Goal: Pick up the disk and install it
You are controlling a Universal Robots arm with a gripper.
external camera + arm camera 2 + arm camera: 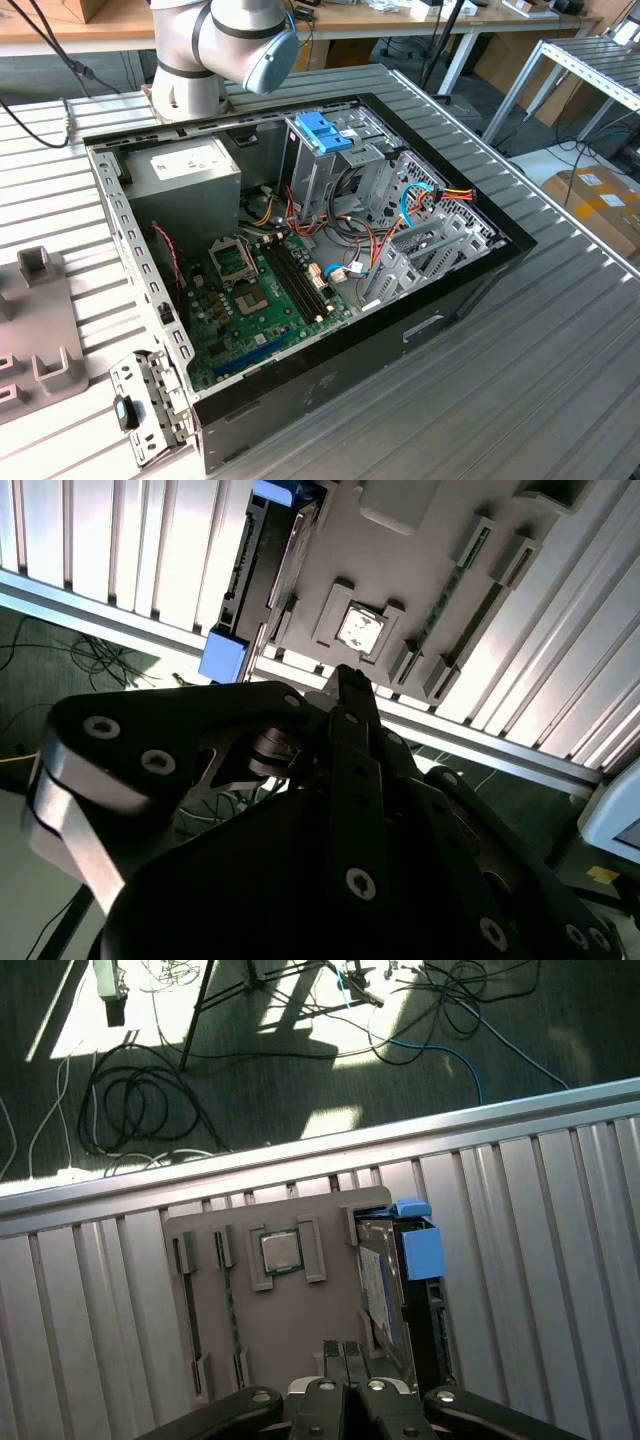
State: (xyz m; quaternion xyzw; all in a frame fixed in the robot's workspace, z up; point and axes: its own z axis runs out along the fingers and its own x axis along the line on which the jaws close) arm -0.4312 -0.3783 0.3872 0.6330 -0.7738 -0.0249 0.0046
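The disk (385, 1285) is a dark drive in a black carrier with a blue end tab (421, 1252). It stands on edge in a slot at one side of a grey fixture plate (290, 1310). My gripper (345, 1352) hovers above the plate, a short way from the disk, touching nothing. Its two fingers lie together with nothing between them. In the second wrist view the gripper (348, 678) points at the plate and the disk (255, 570) lies off to its side.
The plate also carries a processor chip (280, 1250) and memory sticks (190, 1320). An open computer case (470, 280) sits mid-table, with a grey drive cage topped by a light-blue bracket (322, 130). Cables lie on the floor (150, 1110) beyond the table edge.
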